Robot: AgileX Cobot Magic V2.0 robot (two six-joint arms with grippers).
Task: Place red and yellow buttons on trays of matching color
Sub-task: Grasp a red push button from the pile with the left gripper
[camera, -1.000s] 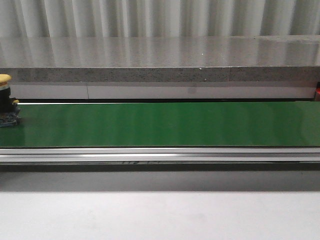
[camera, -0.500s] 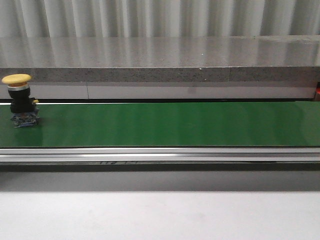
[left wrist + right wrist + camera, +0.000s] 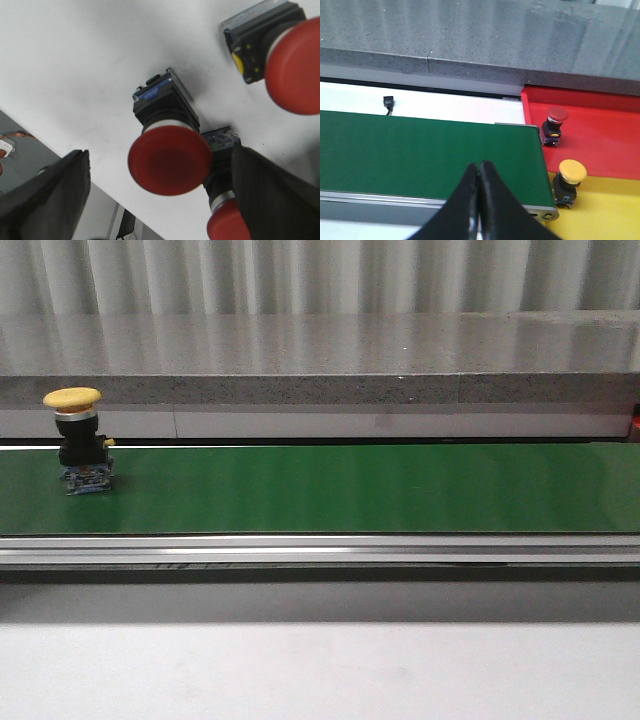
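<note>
Upright yellow-capped button point(image 3: 82, 440), black body, on green belt point(image 3: 350, 490).

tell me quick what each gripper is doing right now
Left gripper: open, fingers wide apart, holding nothing, above the red buttons.
Right gripper: shut, holding nothing.

A button point(image 3: 79, 440) stood upright on the belt point(image 3: 350, 488) near its left end. Behind the belt ran a long ledge point(image 3: 330, 360). Past the belt's far end two trays point(image 3: 600, 130) lay side by side, each holding one upright button point(image 3: 554, 125).
</note>
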